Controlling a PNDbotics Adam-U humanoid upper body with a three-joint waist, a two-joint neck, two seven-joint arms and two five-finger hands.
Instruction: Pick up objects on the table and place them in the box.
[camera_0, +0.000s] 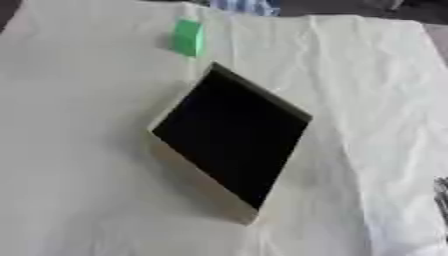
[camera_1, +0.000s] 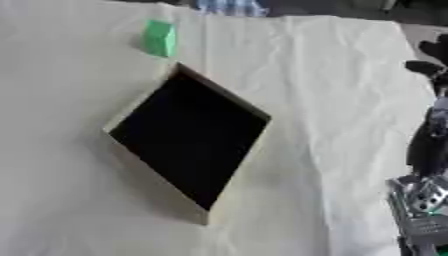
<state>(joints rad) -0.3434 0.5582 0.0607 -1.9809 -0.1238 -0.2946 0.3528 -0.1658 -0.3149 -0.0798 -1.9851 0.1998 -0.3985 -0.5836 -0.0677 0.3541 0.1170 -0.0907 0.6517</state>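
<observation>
Beyond the far-left corner of the box (camera_0: 232, 132), one green block (camera_0: 186, 37) stands on the cloth-covered table (camera_0: 79, 150), untouched. Right robot hand (camera_1: 424, 200) sits right of the box; finger state cannot be determined. Step in hand: approach. Next move calls for a reach past the box.

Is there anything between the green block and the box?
No, only bare white cloth lies between the green block and the box. Both eye views show that stretch, the left eye view a little better.
</observation>
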